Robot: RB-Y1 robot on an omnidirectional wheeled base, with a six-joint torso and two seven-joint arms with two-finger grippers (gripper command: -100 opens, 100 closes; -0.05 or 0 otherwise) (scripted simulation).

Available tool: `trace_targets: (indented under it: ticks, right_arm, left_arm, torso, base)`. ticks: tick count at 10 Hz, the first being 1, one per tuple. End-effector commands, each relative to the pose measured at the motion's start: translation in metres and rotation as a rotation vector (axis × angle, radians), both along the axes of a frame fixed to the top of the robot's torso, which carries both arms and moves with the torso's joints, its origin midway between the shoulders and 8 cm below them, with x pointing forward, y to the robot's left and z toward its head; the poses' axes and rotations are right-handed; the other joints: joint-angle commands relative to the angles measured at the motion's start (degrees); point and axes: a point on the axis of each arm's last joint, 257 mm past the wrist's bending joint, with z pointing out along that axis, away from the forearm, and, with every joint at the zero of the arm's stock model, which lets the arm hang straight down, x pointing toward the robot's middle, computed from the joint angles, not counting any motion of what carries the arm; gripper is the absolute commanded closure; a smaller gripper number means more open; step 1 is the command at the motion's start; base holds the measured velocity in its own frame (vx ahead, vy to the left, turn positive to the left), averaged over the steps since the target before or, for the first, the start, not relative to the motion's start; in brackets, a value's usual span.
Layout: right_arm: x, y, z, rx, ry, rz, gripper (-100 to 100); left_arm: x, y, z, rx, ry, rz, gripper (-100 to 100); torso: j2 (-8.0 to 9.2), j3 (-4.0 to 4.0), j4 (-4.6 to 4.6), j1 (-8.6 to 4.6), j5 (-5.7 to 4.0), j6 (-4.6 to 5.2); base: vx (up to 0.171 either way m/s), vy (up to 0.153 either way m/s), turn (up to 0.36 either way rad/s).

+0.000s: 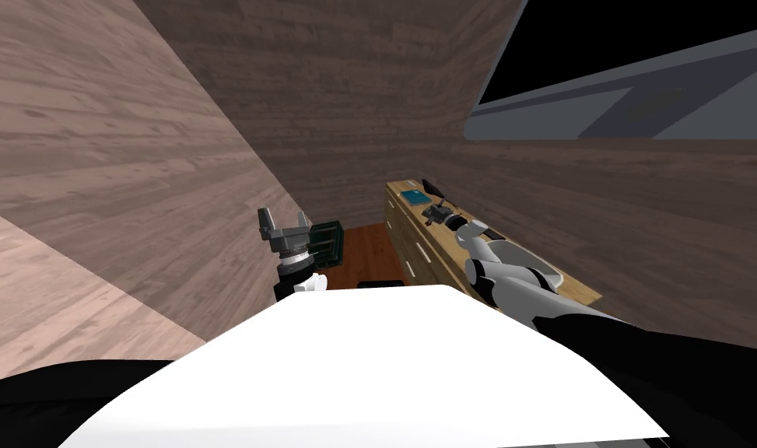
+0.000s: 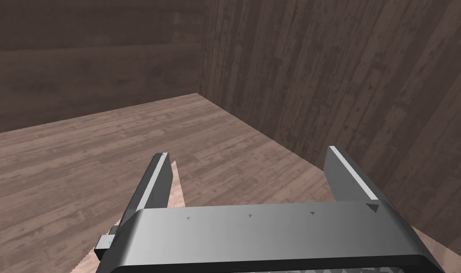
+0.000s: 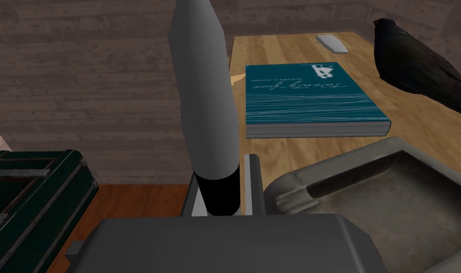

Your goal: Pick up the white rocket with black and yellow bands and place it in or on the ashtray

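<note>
Right gripper point(image 3: 223, 176): clamped on the rocket's black band.
Rocket point(image 3: 203, 95): pale grey, upright between the fingers, just beside the ashtray's rim.
Ashtray point(image 3: 314, 173): grey, on the wooden top point(image 3: 281, 47), near a teal book point(image 3: 310, 97).
Left gripper point(image 2: 247, 161): fingers apart, raised.

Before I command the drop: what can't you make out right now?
1. The rocket: its lower end and any yellow band are hidden behind the body of the right gripper, right wrist view.
2. The ashtray: most of it is cut off by that view's edges.
3. The black shape beyond the book: cut off at the edge, unidentifiable.
</note>
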Motion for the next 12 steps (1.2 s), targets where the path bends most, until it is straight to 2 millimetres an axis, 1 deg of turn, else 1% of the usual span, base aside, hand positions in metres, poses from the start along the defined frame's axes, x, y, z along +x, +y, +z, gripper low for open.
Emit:
trace_targets:
  ticks: [1,2,3,4,6,7,9,10,11,12]
  right_arm:
    - [0.0,0.0,0.0,0.0,0.0,0.0,100]
    - [0.001,0.001,-0.001,-0.002,0.0,0.001,0]
    - [0.003,0.006,0.006,-0.013,-0.008,0.018,100]
    - [0.002,-0.001,0.013,-0.028,-0.014,0.023,100]
    - [-0.001,-0.02,0.026,-0.049,-0.017,0.016,100]
    - [-0.002,-0.025,0.029,-0.053,-0.016,0.013,100]
    - [-0.006,-0.048,0.042,-0.06,-0.008,-0.007,100]
    - [-0.006,-0.054,0.046,-0.059,-0.006,-0.014,100]
    - [-0.008,-0.066,0.054,-0.056,-0.002,-0.027,100]
    - [-0.008,-0.066,0.054,-0.056,-0.002,-0.027,100]
  left_arm:
    - [0.0,0.0,0.0,0.0,0.0,0.0,0]
    - [0.0,0.0,0.0,0.0,0.0,0.0,0]
    - [0.0,0.0,0.0,0.0,0.0,0.0,0]
    - [0.0,0.0,0.0,0.0,0.0,0.0,0]
    - [0.0,0.0,0.0,0.0,0.0,0.0,0]
    - [0.0,0.0,0.0,0.0,0.0,0.0,0]
    - [0.0,0.0,0.0,0.0,0.0,0.0,0]
    - [0.0,0.0,0.0,0.0,0.0,0.0,0]
    - [0.0,0.0,0.0,0.0,0.0,0.0,0]
    - [0.0,0.0,0.0,0.0,0.0,0.0,0]
  torso:
    - [0.0,0.0,0.0,0.0,0.0,0.0]
    - [-0.04,-0.02,0.0,0.1,0.02,-0.02]
    - [-0.09,-0.05,-0.01,0.18,0.04,-0.03]
    - [-0.28,-0.14,-0.02,0.34,0.08,-0.23]
    - [-0.47,-0.25,-0.05,0.15,0.1,-0.16]
    - [-0.43,-0.24,-0.06,0.02,0.1,-0.06]
    - [-0.25,-0.15,-0.06,0.07,0.12,-0.01]
    - [-0.24,-0.14,-0.06,0.11,0.14,-0.01]
    - [-0.23,-0.15,-0.08,0.17,0.13,-0.03]
    - [-0.24,-0.15,-0.08,0.24,0.15,-0.02]
  base:
    - [-0.014,-0.027,-0.025]
    - [0.0,0.0,0.0]
    - [0.041,0.012,0.183]
    - [0.075,-0.015,0.253]
    - [0.068,-0.069,0.149]
    - [0.028,-0.059,0.032]
    - [0.017,-0.046,0.032]
    - [0.02,-0.032,0.015]
    - [0.028,-0.018,0.014]
    - [0.025,-0.008,-0.004]
